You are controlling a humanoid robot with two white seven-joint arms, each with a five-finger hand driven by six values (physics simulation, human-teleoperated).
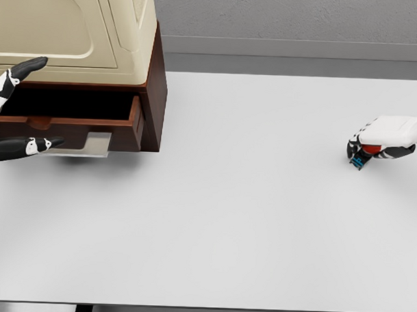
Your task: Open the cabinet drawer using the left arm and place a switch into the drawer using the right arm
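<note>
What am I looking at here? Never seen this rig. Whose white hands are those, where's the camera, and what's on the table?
This is a simulator render, seen from a camera on a humanoid robot's head, looking down at a plain white table. The white and black shapes at the edges are the robot's own five-finger hands. The left hand is at the far left, fingers spread in front of the dark brown wooden cabinet, whose drawer is pulled partly open. A cream-coloured appliance sits on top of the cabinet. The right hand rests on the table at the far right, fingers curled around a small switch with red and blue parts. It looks grasped, not yet lifted.
</note>
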